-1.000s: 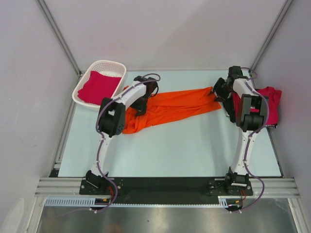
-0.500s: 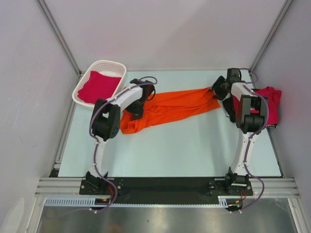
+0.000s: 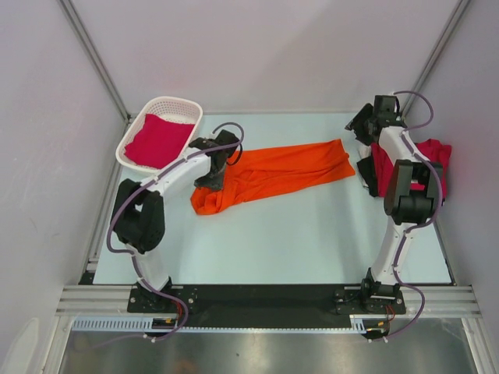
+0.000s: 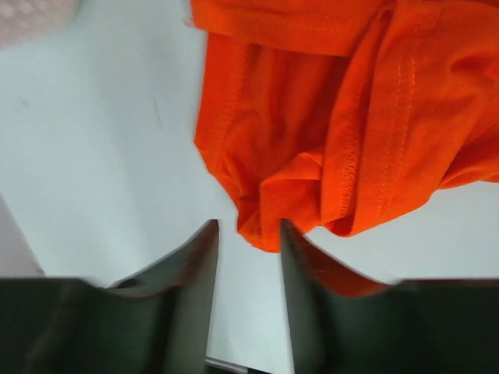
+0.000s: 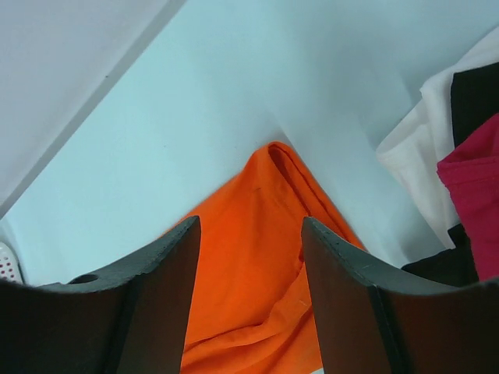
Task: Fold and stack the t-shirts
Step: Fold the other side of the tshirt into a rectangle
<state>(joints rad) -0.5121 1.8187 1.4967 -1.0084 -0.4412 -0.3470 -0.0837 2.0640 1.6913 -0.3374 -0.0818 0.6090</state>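
Observation:
The orange t-shirt [image 3: 273, 173] lies stretched across the table, bunched at its left end. My left gripper [image 3: 210, 175] hangs over that bunched end. In the left wrist view the left gripper [image 4: 249, 227] has its jaws apart, with a tip of the orange t-shirt [image 4: 312, 125] just at the fingertips and bare table between the fingers. My right gripper [image 3: 360, 126] is raised beyond the shirt's right end. In the right wrist view this right gripper [image 5: 251, 224] is open and holds nothing, the orange t-shirt [image 5: 249, 265] lying below it. One crimson t-shirt [image 3: 158, 140] lies in the basket, another crimson t-shirt [image 3: 429, 160] at the right edge.
The white lattice basket [image 3: 173, 101] stands at the back left corner. White cloth [image 5: 417, 160] and something black [image 5: 475, 93] lie with the crimson t-shirt [image 5: 477, 202] on the right. Grey walls close in the table on three sides.
My left arm has swung out to the left and its jaws have narrowed over the bunched end. The right gripper has moved back and up off the shirt's right end, which now lies flat.

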